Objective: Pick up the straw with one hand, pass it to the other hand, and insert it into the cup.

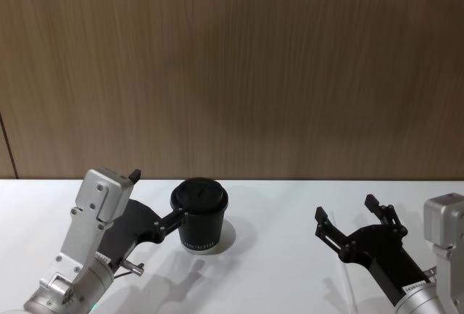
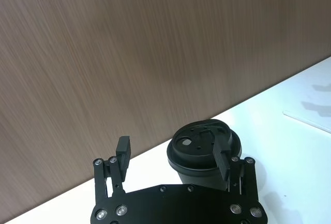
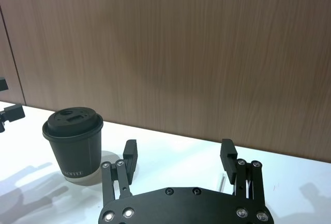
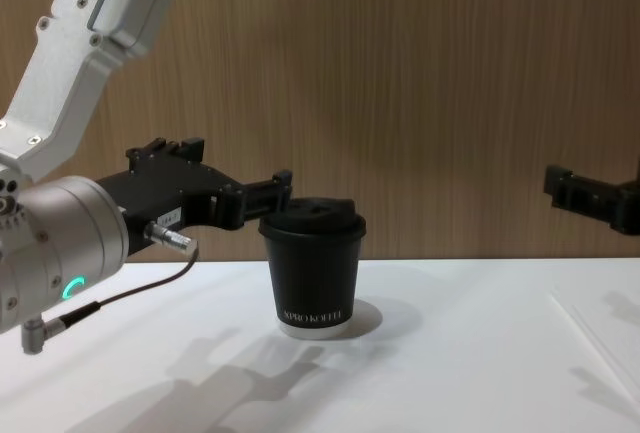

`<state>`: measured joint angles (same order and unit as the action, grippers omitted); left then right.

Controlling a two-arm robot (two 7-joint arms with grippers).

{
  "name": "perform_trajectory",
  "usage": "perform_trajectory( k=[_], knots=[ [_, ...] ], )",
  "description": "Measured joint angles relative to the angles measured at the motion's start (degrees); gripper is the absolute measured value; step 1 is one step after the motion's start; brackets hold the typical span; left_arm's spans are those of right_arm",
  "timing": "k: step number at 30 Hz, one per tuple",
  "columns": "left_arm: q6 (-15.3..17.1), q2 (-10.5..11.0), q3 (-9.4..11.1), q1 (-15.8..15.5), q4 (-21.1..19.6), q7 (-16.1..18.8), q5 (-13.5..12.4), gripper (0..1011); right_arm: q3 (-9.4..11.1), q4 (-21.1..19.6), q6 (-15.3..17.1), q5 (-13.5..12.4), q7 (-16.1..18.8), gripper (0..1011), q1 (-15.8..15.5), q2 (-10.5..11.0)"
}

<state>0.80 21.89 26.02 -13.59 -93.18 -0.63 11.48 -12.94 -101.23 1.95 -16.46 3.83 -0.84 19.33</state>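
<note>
Straw (image 1: 348, 288) on table (image 1: 275, 278) beneath right gripper (image 1: 346, 210)

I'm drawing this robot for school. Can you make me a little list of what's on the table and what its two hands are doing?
cup: black, lid on, upright on the white table
straw: white, lying flat on the table by the right gripper
left gripper: open, one finger close beside the cup's lid
right gripper: open, empty, above the table

Left tool (image 1: 159, 196) and right tool (image 1: 345, 209) hover, both spread wide.
</note>
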Motion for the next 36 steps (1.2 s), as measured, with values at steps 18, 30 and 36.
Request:
perform_trajectory(
  k=[18, 30, 36],
  knots=[
    [0.0, 0.0, 0.0, 0.0, 0.0, 0.0, 0.0, 1003, 0.0, 0.0, 0.0, 0.0, 0.0, 1001, 0.0, 0.0],
    [0.0, 0.0, 0.0, 0.0, 0.0, 0.0, 0.0, 1003, 0.0, 0.0, 0.0, 0.0, 0.0, 1001, 0.0, 0.0],
    [0.0, 0.0, 0.0, 0.0, 0.0, 0.0, 0.0, 1003, 0.0, 0.0, 0.0, 0.0, 0.0, 1001, 0.0, 0.0]
  ],
)
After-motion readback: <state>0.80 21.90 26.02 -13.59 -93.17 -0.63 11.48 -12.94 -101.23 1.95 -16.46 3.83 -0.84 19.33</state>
